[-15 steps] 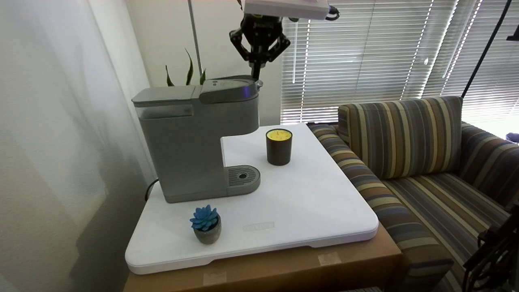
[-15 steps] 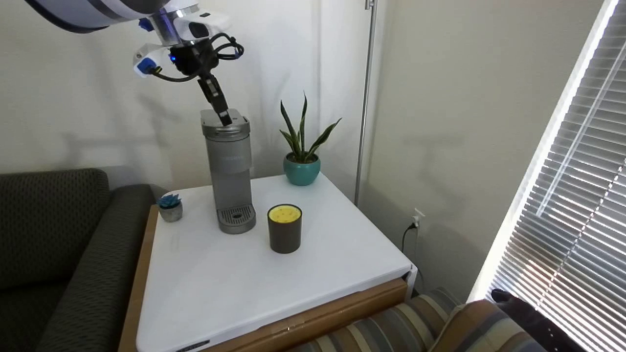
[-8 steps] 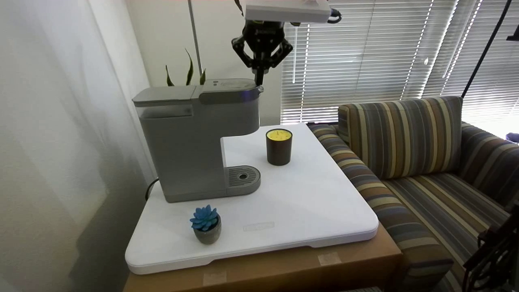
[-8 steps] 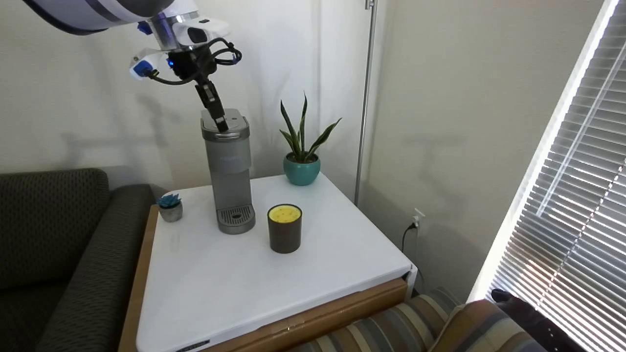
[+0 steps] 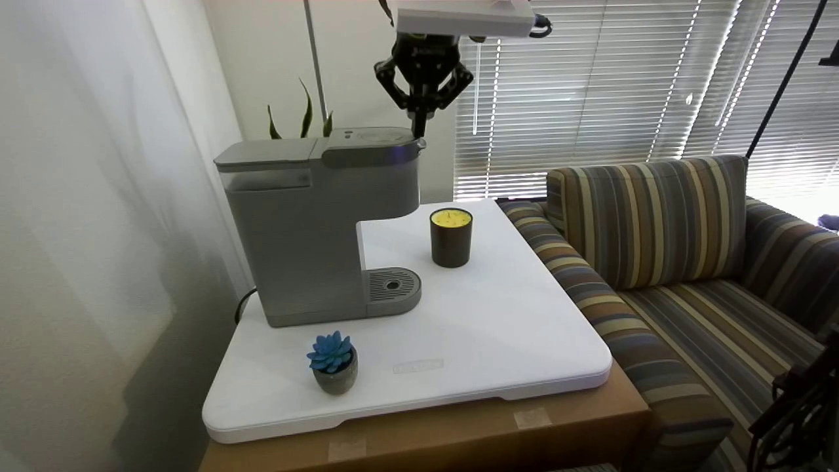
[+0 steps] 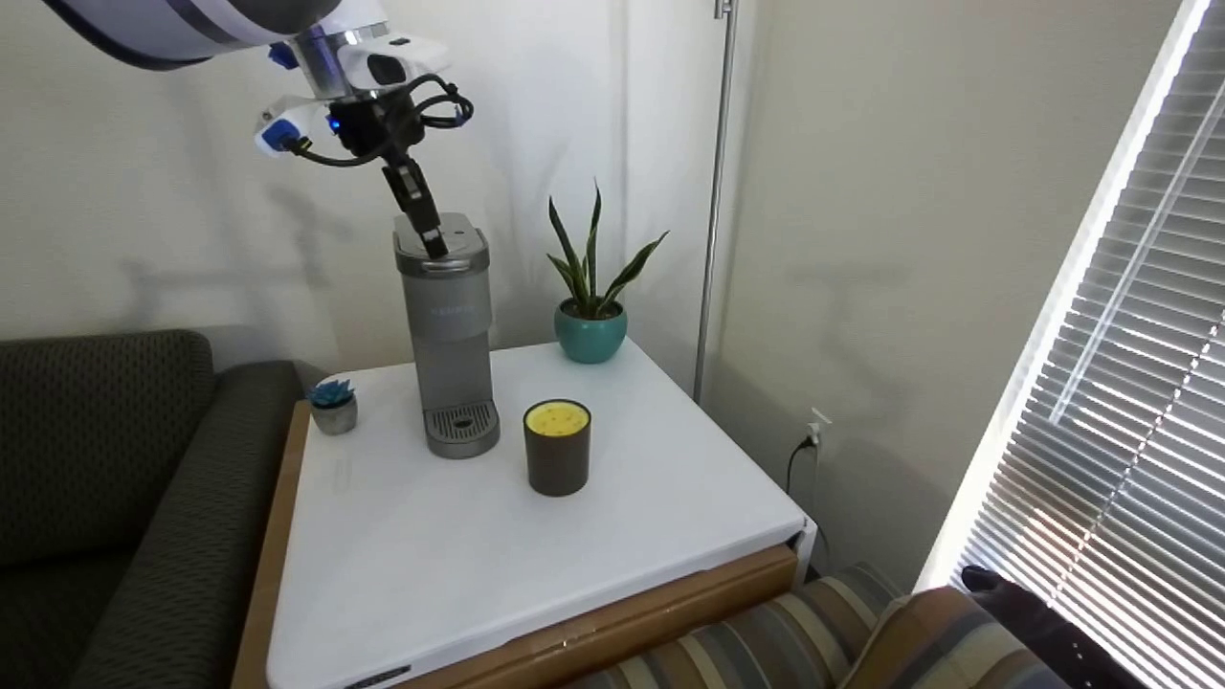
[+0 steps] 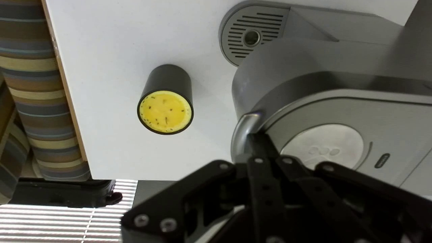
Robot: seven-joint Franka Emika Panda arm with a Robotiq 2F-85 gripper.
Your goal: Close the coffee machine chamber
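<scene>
Note pincer (image 7: 262,143) with jaws together, apparently empty; find coffee machine lid (image 7: 374,123) directly below. Expect smooth, stiff plastic, probably light to push; press under the tips, beside handle (image 7: 242,133), without gripping.

Wht tbl (image 6: 431,565): coffee mach (image 6: 452,344), candle (image 6: 558,461), succulent (image 6: 334,411), houseplant (image 6: 590,332)

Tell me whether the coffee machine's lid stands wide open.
No: in an exterior view the lid lies level atop the coffee machine, the gripper at its front.
</scene>
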